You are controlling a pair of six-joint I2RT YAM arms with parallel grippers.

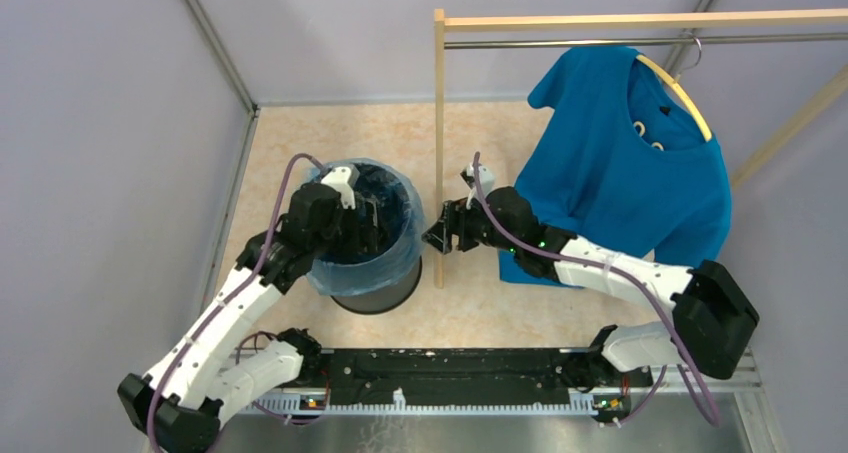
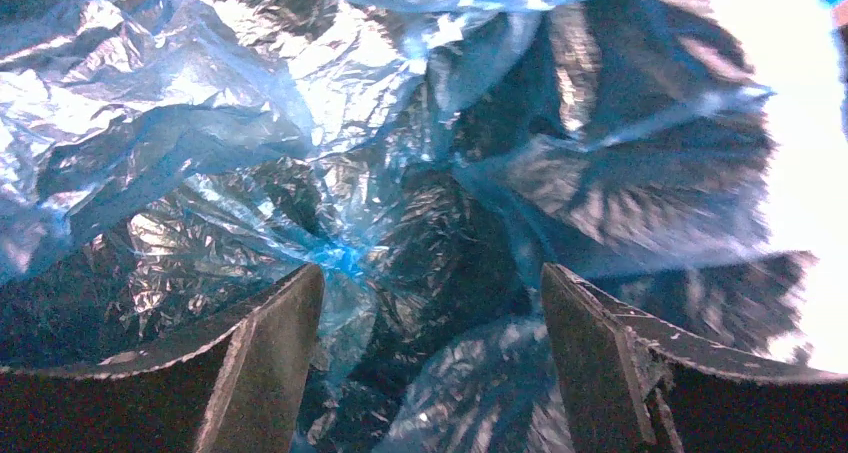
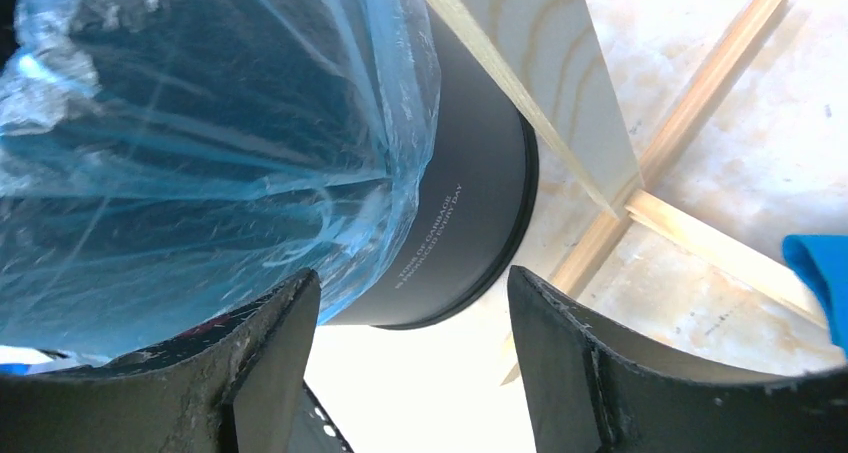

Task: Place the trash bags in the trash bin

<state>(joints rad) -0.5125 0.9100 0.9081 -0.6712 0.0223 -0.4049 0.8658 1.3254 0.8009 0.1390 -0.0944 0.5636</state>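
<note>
Trash bag is sitting in the trash bin as a liner. The light-blue film is draping over the rim and hanging partway down the black outer wall, and the rest is bunching up crinkled inside. The bin is standing upright on the beige surface, just left of the wooden rack post.

Left gripper is reaching down into the bin mouth from the near-left side. In the wrist view its jaws are standing spread, with wrinkled plastic showing in the gap beyond them. It is pinching nothing; can't tell if the tips are touching the film.

Right gripper is hovering outside the bin on its right, near the post. Its jaws are spread too and holding nothing. Its camera is facing the bin's side, where white lettering is showing on the black wall next to the overhanging bag edge.

Blue T-shirt is hanging on a yellow hanger from the rack rail, well apart from the bin.
</note>
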